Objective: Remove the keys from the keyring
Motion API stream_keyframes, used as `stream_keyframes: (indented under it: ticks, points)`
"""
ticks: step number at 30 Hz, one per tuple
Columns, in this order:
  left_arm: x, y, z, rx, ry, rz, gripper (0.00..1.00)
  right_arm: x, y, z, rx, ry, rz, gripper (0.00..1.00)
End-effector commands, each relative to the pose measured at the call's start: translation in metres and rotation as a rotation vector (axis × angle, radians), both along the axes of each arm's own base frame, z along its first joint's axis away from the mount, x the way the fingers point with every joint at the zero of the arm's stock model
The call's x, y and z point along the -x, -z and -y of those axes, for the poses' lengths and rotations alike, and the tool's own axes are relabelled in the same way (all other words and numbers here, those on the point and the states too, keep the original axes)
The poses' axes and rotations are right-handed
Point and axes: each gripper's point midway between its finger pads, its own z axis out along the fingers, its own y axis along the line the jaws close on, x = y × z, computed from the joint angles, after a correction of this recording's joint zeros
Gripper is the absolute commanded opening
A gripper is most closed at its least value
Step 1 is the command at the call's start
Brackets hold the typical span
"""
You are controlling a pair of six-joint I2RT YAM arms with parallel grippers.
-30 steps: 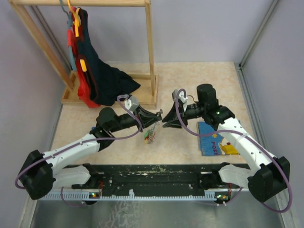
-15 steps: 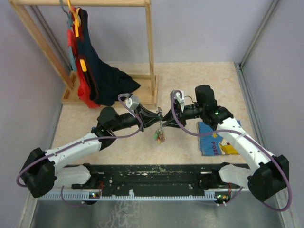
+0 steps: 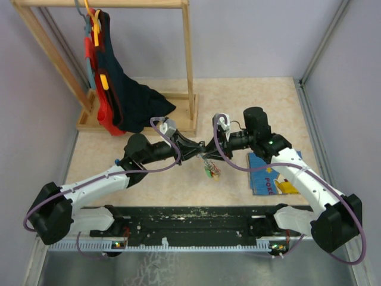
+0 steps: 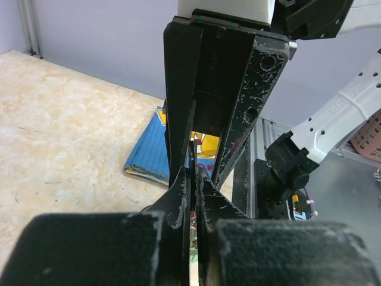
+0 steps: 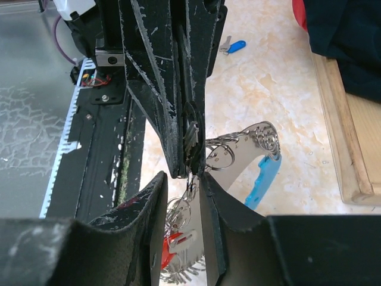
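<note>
Tip to tip above the middle of the table (image 3: 250, 101), roughly midway between its left and right edges: left gripper (image 4: 192, 176) and right gripper (image 5: 183, 180), both raised off the surface. Left jaws pressed fully together, nipping a bit of silvery metal of the keyring (image 5: 221, 154) just behind their tips. Right jaws part-way apart, set one on each side of the left gripper's tips; in the gap, thin rings and chain hanging loose, with no pinch to be seen. Right fingers (image 5: 156, 205) just below the nipped spot, left fingers (image 5: 169, 89) reaching in from above in the right wrist view. Draped off to one side of both tips: grey strap (image 5: 243, 159) with its light-blue patch (image 5: 262, 179), clear of either gripper. Dangling under the meeting point, off the table: the keys (image 3: 210, 170), a small bunch; red head (image 5: 172, 243) low between the right fingers, half hidden; other colours too small to sort out from above. Flat on the table, well apart from the bunch: one blue-headed key (image 5: 236, 46). Toward the right edge, by the right arm: blue picture book (image 3: 268, 177), lying flat, apart from the keys.
</note>
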Motion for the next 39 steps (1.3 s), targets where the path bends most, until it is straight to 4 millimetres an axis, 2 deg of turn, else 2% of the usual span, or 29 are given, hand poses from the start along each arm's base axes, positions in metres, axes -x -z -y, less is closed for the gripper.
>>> stream_keyframes:
  ticks: [1,7,12,24,28,39]
  points:
    - [0.0025,-0.0431,0.0001,0.101,0.017,0.085,0.0,-0.0017,-0.0054,-0.0048,-0.022,-0.016,0.054,0.27]
    - [0.0027,-0.0439,-0.0014,0.103,0.01,0.086,0.0,-0.0015,-0.0045,-0.0038,-0.015,-0.017,0.066,0.22]
    - [0.0039,-0.045,-0.0021,0.105,0.014,0.088,0.0,-0.0002,-0.0053,-0.0044,-0.018,-0.026,0.064,0.0]
    - [0.0059,-0.046,-0.0042,0.106,0.012,0.092,0.0,-0.0017,-0.005,-0.0044,-0.013,-0.018,0.062,0.0]
    - [0.0084,-0.045,-0.0021,0.106,0.034,0.085,0.0,-0.0034,-0.0038,-0.0048,-0.013,-0.01,0.059,0.1]
    - [0.0109,-0.0436,0.0025,0.105,0.07,0.08,0.0,-0.0013,-0.0041,-0.0061,-0.015,-0.019,0.057,0.14]
